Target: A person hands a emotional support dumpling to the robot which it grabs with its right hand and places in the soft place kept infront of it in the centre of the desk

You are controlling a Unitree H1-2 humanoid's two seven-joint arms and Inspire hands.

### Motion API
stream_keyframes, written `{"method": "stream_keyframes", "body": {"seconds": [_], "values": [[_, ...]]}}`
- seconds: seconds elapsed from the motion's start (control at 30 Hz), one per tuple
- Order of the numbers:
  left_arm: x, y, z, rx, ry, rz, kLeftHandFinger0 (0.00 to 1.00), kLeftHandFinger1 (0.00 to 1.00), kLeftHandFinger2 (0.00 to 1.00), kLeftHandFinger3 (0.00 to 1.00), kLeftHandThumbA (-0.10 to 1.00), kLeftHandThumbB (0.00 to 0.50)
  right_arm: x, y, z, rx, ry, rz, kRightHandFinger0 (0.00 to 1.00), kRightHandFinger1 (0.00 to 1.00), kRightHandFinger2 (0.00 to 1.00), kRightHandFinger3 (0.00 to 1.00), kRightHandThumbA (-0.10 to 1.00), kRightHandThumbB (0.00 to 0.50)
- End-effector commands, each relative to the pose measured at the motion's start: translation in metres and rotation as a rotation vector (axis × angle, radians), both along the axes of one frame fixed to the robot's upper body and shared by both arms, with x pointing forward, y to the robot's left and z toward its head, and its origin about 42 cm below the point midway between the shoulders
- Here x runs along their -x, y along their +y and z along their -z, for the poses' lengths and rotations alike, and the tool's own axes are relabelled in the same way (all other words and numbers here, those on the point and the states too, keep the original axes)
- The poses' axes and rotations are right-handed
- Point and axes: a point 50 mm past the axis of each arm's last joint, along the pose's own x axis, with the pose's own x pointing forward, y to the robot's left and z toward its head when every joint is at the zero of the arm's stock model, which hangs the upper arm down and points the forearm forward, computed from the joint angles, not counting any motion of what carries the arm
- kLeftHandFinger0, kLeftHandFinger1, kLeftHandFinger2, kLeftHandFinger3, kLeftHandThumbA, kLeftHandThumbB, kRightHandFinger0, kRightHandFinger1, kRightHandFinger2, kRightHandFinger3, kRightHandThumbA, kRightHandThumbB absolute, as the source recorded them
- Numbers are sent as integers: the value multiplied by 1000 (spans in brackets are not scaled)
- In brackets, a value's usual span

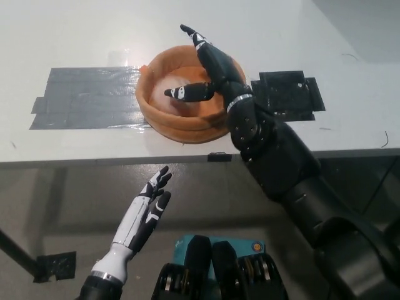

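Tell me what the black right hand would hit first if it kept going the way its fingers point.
Probably nothing nearby. The right hand is open over the orange basket, pointing up-left past its far rim toward bare white table. Depth is unclear.

The white surface (87,37) carries an orange soft round basket (181,125) near its front edge, about the middle. Grey tape strips (87,100) lie flat to the basket's left, touching it. A black tape patch (287,94) lies on its right.
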Motion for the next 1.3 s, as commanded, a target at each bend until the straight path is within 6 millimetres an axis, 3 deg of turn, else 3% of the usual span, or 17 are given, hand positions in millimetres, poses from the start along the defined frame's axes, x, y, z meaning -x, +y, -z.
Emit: {"method": "stream_keyframes", "body": {"seconds": [0.0,0.27,0.43,0.47,0.53,0.63,0.73,0.8,0.97,1.03,1.07,1.1,1.13,1.27], "values": [[-7,-3,-18,-6,-62,25,1000,1000,1000,1000,1000,244,-6,-1,-46,-65,16,-76,1000,1000,1000,1000,1000,500],[-8,-4,-17,-4,-66,27,1000,1000,1000,1000,1000,241,-3,-12,-55,-122,-23,-65,1000,1000,1000,1000,1000,500],[-10,-7,-20,0,-72,39,1000,1000,1000,1000,1000,239,9,-39,-85,-184,-127,-44,1000,1000,1000,1000,1000,497],[-11,-6,-20,-8,-74,36,1000,1000,1000,1000,1000,249,17,-49,-94,-211,-168,-49,1000,1000,1000,1000,1000,496],[-12,-4,-22,-21,-84,35,1000,1000,1000,1000,1000,219,39,-70,-111,-255,-255,-46,1000,1000,1000,1000,1000,500],[-15,0,-24,-32,-81,28,1000,1000,1000,1000,1000,232,76,-97,-117,-285,-365,-62,1000,1000,1000,1000,1000,464],[-14,2,-20,-19,-68,23,1000,1000,1000,1000,1000,237,114,-116,-107,-328,-392,-67,1000,1000,1000,1000,1000,484],[-11,3,-16,-8,-58,20,1000,1000,1000,1000,1000,235,137,-125,-95,-389,-409,-86,1000,1000,1000,1000,1000,466],[-5,3,-9,-2,-37,-1,1000,1000,1000,1000,1000,234,192,-145,-48,-421,-390,-89,1000,1000,1000,1000,1000,462],[-4,4,-8,-4,-35,-6,1000,1000,1000,1000,1000,229,198,-148,-34,-418,-375,-82,1000,1000,1000,1000,1000,450],[-2,5,-6,0,-32,-9,1000,1000,1000,1000,1000,224,202,-151,-18,-417,-347,-72,1000,1000,1000,1000,1000,446],[-2,5,-5,1,-32,-10,1000,1000,1000,1000,1000,223,203,-151,-15,-416,-340,-69,1000,1000,1000,1000,1000,404],[-1,5,-4,-6,-30,-13,1000,1000,1000,1000,1000,216,202,-153,-3,-405,-321,-58,1000,1000,1000,1000,1000,435],[5,4,0,2,-21,-14,1000,1000,1000,1000,1000,209,208,-164,49,-367,-163,-10,1000,1000,1000,1000,1000,437]]}}
